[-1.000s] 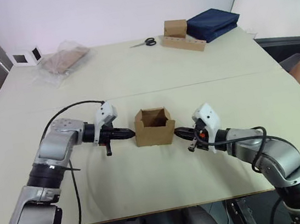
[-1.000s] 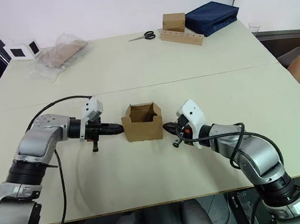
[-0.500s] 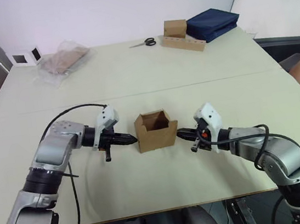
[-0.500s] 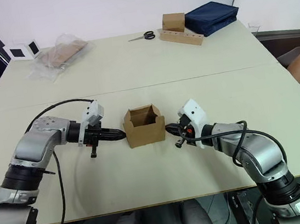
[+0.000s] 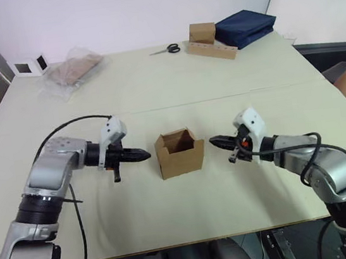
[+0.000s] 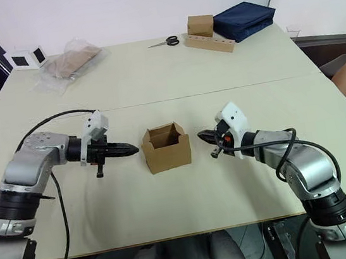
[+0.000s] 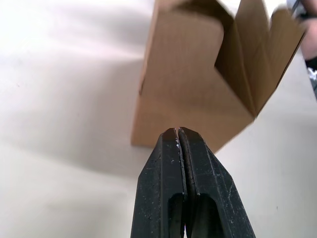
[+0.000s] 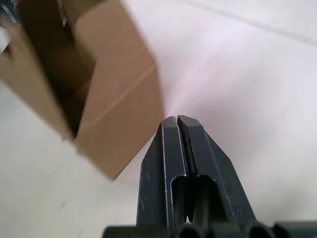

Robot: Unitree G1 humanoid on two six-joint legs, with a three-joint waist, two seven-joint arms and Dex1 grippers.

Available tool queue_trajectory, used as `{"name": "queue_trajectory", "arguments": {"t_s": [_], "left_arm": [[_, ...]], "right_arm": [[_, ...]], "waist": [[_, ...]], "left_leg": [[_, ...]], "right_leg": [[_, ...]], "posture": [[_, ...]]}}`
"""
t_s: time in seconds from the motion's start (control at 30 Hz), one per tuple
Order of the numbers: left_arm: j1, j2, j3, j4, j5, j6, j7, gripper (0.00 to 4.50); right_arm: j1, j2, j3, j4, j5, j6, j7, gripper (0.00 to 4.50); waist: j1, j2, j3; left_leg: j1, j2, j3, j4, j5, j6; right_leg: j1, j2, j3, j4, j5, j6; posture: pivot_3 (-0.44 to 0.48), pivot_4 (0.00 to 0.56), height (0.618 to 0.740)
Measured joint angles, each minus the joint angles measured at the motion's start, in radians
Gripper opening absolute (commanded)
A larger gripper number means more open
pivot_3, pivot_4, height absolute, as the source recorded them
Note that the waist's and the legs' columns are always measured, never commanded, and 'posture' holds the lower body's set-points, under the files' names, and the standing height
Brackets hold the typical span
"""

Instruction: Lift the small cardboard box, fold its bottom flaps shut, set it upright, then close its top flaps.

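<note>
Both claws have backed away from the small cardboard box (image 5: 180,153) since a second ago. Going left to right: my left claw (image 5: 145,153), fingers pressed together, points at its left wall across a gap; the box stands upright mid-counter (image 5: 167,88), top flaps (image 5: 178,137) up; my right claw (image 5: 213,141), also together, sits about equally clear.

Cream table (image 5: 155,87): bore the small cardboard box (image 5: 180,152) upright mid-front; far edge held scissors (image 5: 167,49), bagged cardboard (image 5: 70,71), squarer box (image 5: 202,33), navy bag (image 5: 244,27).
</note>
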Motion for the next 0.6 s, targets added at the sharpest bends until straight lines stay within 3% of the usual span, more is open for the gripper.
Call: {"name": "queue_trajectory", "arguments": {"t_s": [0.6], "left_arm": [[-0.011, -0.071, 0.017, -0.058, -0.093, 0.069, 0.096, 0.01]], "right_arm": [[-0.105, 0.098, 0.032, 0.082, 0.025, 0.009, 0.088, 0.00]], "waist": [[0.000, 0.000, 0.000]], "left_leg": [[0.000, 0.000, 0.000, 0.000, 0.000, 0.000]], "right_leg": [[0.000, 0.000, 0.000, 0.000, 0.000, 0.000]], "posture": [[0.000, 0.150, 0.740]]}}
